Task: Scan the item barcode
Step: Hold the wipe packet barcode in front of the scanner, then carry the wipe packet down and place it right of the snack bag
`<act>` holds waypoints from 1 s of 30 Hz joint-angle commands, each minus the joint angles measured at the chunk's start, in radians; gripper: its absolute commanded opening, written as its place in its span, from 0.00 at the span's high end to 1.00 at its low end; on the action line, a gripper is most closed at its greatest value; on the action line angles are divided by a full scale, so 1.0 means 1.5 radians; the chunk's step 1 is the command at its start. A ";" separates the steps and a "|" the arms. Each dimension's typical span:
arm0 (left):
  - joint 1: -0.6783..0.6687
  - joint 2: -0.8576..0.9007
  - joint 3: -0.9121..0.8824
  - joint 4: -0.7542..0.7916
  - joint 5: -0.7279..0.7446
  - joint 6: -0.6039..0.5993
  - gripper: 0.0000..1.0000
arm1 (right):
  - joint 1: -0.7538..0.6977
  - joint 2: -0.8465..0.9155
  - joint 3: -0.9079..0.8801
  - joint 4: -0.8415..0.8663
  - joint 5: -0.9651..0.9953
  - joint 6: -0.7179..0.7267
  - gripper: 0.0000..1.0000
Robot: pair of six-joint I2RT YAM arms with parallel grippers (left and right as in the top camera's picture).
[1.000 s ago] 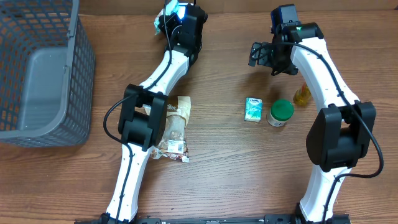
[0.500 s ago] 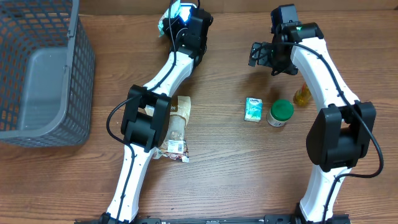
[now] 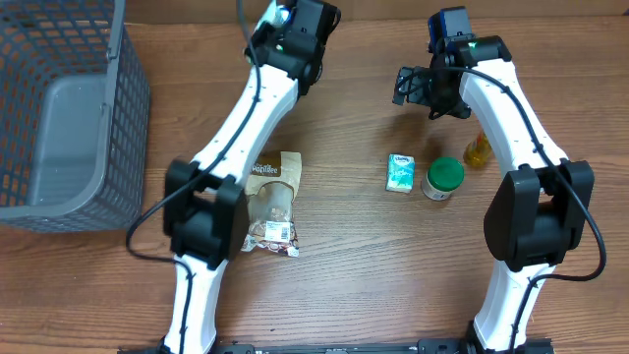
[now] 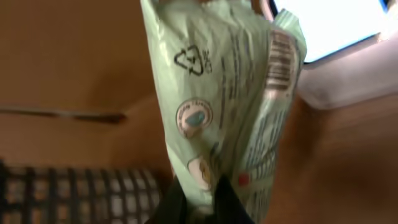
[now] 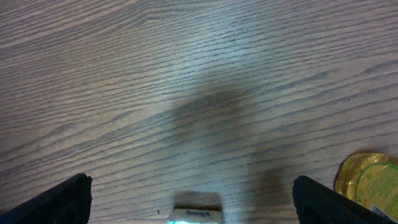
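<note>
Standing lengthwise from left gripper [image 4: 199, 198], green packet [image 4: 217, 106], barcode [image 4: 281, 59] uppermost

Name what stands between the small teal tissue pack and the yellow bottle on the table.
A green-lidded jar stands between the tissue pack and the yellow bottle, close beside the pack. The overhead view shows this.

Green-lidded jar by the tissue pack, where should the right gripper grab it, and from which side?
Come straight down on the green-lidded jar and pinch across its round lid. It stands upright, with the tissue pack close on its left, so the right gripper should probably close front to back.
</note>
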 commanded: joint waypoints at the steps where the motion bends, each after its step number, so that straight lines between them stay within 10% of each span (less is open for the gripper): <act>1: -0.005 -0.065 0.010 -0.130 0.223 -0.256 0.96 | 0.002 -0.018 0.010 0.002 0.009 -0.005 0.00; 10: -0.007 -0.063 -0.003 -0.342 0.655 -0.334 0.96 | 0.002 -0.018 0.010 0.002 0.009 -0.005 0.00; 30: -0.073 -0.063 -0.188 -0.317 0.699 -0.408 0.96 | 0.002 -0.018 0.010 0.002 0.009 -0.005 0.00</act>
